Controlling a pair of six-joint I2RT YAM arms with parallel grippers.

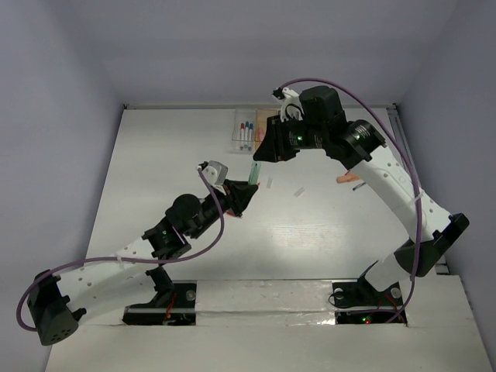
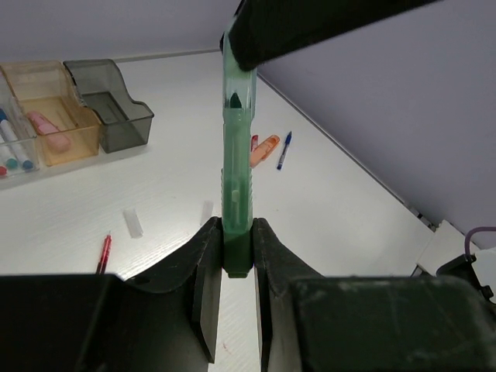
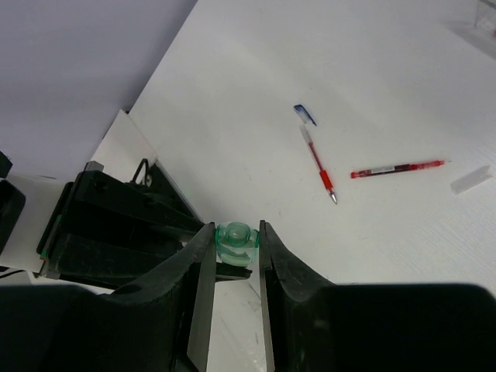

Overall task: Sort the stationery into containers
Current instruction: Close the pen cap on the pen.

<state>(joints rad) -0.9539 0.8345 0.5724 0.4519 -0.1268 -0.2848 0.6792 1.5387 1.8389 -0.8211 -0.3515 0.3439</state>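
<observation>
Tube held at both ends: that is how my two grippers stand. My left gripper (image 2: 236, 232) is clamped on the lower end of the pale green tube (image 2: 236, 155), which rises straight up out of its fingers. My right gripper (image 3: 236, 236) is closed around the tube's upper end, with the rounded cap seated between its two fingers. Seen from above, the tube hangs tilted over the table between the two grippers, the left one at its nearer end and the right one at its farther end.

Ahead of my left gripper and off to its left, the three bins stand in a row. The clear bin (image 2: 8, 97) is outermost, with pens (image 2: 15, 151) tipped in blue and teal inside it. The orange bin (image 2: 74, 143) comes next, with a pink item (image 2: 48, 130) lying in it. The grey bin (image 2: 124, 132) is the one closest to the tube.

Ahead of the same gripper and slightly to its right, an orange marker (image 2: 265, 149) and a blue pen (image 2: 284, 149) lie just beside each other on the table. To the left of its fingers lie a pale block (image 2: 134, 223) and a smaller pale piece (image 2: 206, 211), both apart from the tube.

Under my right gripper and out to its right, a red-gripped pen (image 3: 319, 167) and a red pen (image 3: 397, 168) lie loose on the table. A blue cap (image 3: 304, 115) lies just beyond the first.
</observation>
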